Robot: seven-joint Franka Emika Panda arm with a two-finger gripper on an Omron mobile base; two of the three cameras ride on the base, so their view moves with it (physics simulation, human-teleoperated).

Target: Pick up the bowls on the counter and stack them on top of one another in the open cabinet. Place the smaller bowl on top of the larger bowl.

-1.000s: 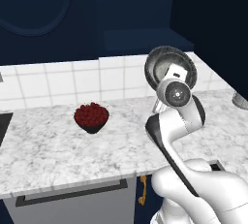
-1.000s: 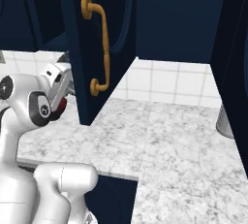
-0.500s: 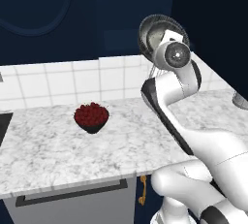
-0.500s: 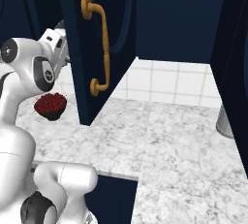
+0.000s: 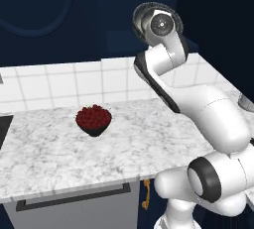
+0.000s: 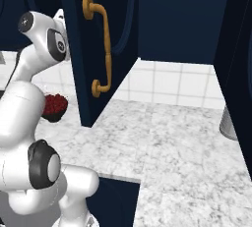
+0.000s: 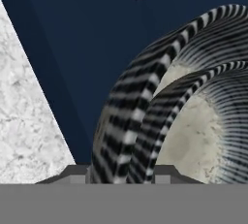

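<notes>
- Nearest to me in the hand view, the gripper [image 7: 122,172] has its two fingertips either side of a ribbed grey rim, so I read it as clamped on a bowl [image 7: 127,121], held on edge.
- A second ribbed rim sits just inside the first with a pale speckled inside behind it; I can't tell whether that is the smaller bowl nested in the larger or one bowl's double edge.
- In the left base view the bowl [image 5: 144,17] shows as a grey disc behind the wrist, raised high above the counter [image 5: 59,151] at the level of the open cabinet [image 5: 208,20].
- The cabinet interior lies ahead of and slightly to the left of the claw, so my judgement is that the next move is a carry leftward and inward.
- Edges to mind: the open cabinet door [image 6: 81,49] with its brass handle [image 6: 101,49] stands beside the arm.
- Farther left, the dark fruit bowl [image 5: 93,119] sits well apart on the counter.
- A grey cylindrical container rests on the counter at the far right, partly hidden.
</notes>
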